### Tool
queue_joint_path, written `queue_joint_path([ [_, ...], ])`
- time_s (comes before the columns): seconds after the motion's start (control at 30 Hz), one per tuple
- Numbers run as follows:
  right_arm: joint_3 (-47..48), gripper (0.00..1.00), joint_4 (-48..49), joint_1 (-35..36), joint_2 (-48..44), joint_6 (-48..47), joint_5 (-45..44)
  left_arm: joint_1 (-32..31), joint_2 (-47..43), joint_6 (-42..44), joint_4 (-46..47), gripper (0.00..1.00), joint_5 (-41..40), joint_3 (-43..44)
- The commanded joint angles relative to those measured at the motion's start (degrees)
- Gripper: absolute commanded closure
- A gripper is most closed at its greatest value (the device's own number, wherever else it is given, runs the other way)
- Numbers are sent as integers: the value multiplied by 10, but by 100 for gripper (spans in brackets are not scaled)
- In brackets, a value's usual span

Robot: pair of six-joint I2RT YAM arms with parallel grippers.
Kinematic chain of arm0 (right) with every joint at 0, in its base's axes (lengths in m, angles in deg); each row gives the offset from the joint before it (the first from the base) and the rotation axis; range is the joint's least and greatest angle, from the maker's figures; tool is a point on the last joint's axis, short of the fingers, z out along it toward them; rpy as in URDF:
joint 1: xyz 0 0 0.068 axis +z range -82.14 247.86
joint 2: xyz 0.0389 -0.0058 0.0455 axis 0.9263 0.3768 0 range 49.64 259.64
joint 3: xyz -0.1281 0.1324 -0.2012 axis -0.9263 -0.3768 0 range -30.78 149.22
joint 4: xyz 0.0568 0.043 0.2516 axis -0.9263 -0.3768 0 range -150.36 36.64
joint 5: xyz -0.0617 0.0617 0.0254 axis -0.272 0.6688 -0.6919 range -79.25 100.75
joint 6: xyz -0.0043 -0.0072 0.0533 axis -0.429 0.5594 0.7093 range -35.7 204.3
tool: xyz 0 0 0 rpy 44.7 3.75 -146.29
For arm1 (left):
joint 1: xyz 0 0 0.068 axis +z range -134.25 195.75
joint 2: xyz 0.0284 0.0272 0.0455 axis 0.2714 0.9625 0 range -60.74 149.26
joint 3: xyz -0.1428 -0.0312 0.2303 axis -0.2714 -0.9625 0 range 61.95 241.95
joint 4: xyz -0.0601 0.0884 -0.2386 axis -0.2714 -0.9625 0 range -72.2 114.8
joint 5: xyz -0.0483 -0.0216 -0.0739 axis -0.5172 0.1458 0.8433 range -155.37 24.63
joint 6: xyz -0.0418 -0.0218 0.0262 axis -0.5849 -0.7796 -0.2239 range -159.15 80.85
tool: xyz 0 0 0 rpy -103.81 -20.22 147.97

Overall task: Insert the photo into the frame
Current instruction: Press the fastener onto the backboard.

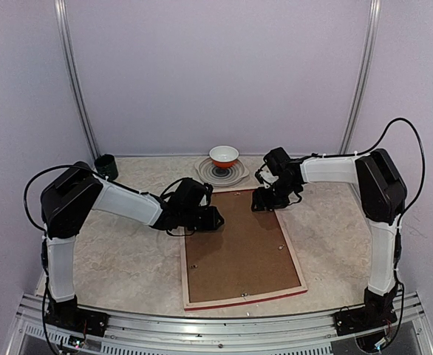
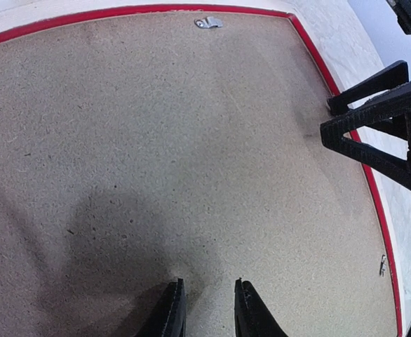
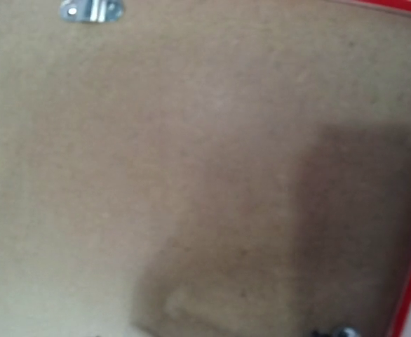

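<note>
The frame [image 1: 299, 288] lies face down near the middle of the table, with its red rim around a plain brown backing board [image 1: 239, 244]. The photo is hidden. My left gripper [image 1: 213, 219] hovers over the board's far left corner. In the left wrist view its fingertips [image 2: 170, 309] stand a little apart above the board [image 2: 156, 154], and the left gripper [image 2: 209, 307] holds nothing. My right gripper [image 1: 261, 200] is at the frame's far right corner. From the left wrist, the right gripper [image 2: 356, 105] has its fingers spread over the red rim [image 2: 374, 189]. The right wrist view is blurred board [image 3: 191, 140] and shows no fingers.
A metal hanger clip [image 2: 207, 22] sits near one short edge of the board; the hanger clip [image 3: 91, 9] also shows from the right wrist. An orange-and-white bowl [image 1: 224, 155] stands on a striped plate [image 1: 239, 176] just behind the frame. A dark cup [image 1: 106, 166] stands at the back left.
</note>
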Motion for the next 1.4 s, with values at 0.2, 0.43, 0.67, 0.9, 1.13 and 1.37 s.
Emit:
queue_joint_path([
  [0.2, -8, 36, -13, 4, -9, -11, -19, 5, -19, -8, 11, 75, -2, -20],
  [0.43, -5, 36, -21, 4, -23, -11, -33, 9, -22, -8, 12, 75, 0, -22],
  [0.67, -13, 36, -15, 4, -46, -12, -13, 10, -21, -12, 14, 75, 4, -22],
  [0.9, -6, 37, -34, 5, -29, -16, -35, 11, -16, -15, 19, 75, 11, -19],
  [1.13, -12, 37, -38, 9, -8, -18, -63, 10, -16, -17, 20, 75, 14, -20],
  [1.37, 5, 37, -45, 15, 15, -26, -57, 9, -17, -17, 19, 74, 15, -20],
])
